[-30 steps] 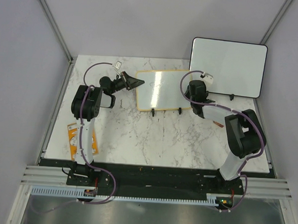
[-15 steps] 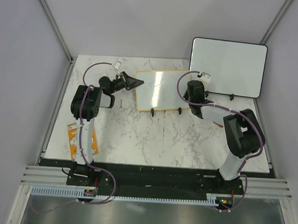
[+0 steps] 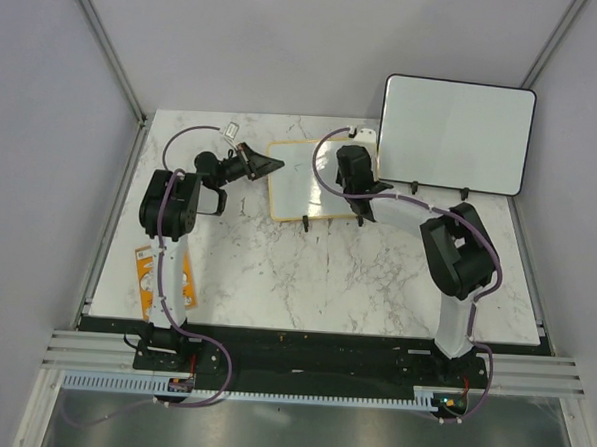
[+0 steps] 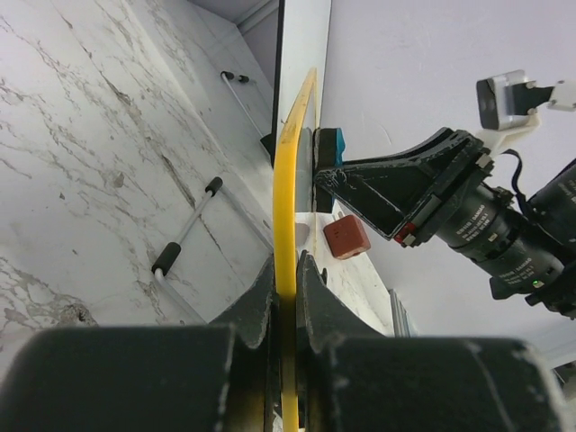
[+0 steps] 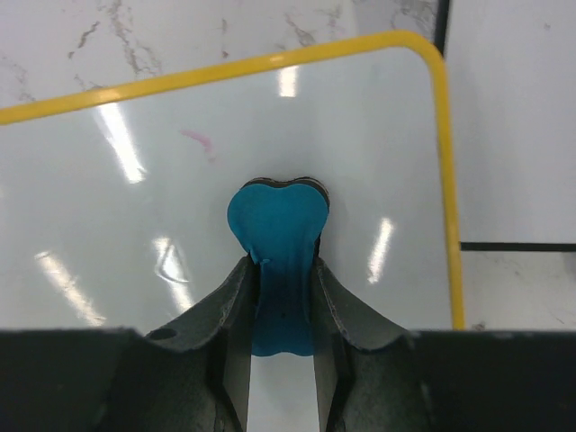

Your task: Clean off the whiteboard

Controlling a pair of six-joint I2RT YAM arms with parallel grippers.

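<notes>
Whiteboard [image 3: 303, 180]: standing on its black feet at 12 o'clock on the table [image 3: 276, 272], yellow frame all round.
Left fingers [image 3: 265, 165]: clamped on the frame's 9 o'clock edge, with the yellow strip pinched right between them.
Right fingers [image 3: 354, 166]: gripping a blue eraser [image 5: 277, 220], and its pad is flat against the white surface near the 3 o'clock edge.
Marks: one faint pink smear [image 5: 196, 140], at 11 o'clock of the eraser, and a small dark line to its left.
Big black-framed board [image 3: 456, 134]: standing at 2 o'clock, just behind.
</notes>
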